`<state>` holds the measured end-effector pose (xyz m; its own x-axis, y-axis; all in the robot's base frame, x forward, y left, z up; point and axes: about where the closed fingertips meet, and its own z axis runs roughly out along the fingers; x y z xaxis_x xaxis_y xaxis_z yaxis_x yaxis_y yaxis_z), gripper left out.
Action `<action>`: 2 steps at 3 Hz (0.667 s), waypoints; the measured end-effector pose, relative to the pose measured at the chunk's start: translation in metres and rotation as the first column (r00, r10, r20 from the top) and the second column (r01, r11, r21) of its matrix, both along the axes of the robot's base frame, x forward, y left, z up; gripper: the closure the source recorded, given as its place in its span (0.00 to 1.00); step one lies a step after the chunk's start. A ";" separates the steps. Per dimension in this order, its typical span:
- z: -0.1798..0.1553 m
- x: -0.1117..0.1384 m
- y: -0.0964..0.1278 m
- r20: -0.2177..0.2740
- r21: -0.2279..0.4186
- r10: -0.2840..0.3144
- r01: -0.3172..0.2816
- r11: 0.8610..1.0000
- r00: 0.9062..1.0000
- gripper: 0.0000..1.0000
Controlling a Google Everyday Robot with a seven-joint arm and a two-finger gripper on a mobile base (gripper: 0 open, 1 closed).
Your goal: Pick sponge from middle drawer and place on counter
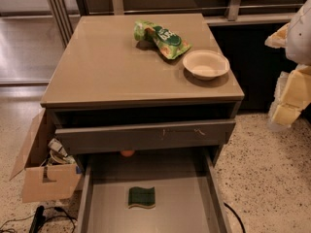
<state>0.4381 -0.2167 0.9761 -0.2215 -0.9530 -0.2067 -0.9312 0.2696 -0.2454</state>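
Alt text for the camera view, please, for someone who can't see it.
A green-and-yellow sponge lies flat in the open middle drawer below the tan counter; the robot's pincer hangs at the frame's right edge, well clear of it. On the counter sit a green snack bag and a pale empty bowl.

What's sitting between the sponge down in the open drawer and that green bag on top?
In the camera view: the scratched drawer front, then a bare stretch of counter. The claw hangs far right, away from both.
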 end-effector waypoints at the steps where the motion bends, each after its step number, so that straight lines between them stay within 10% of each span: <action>1: 0.000 0.000 0.000 0.000 0.000 0.000 0.000 1.000 1.000 0.00; 2: 0.001 0.001 -0.002 0.006 0.001 -0.015 0.015 1.000 1.000 0.00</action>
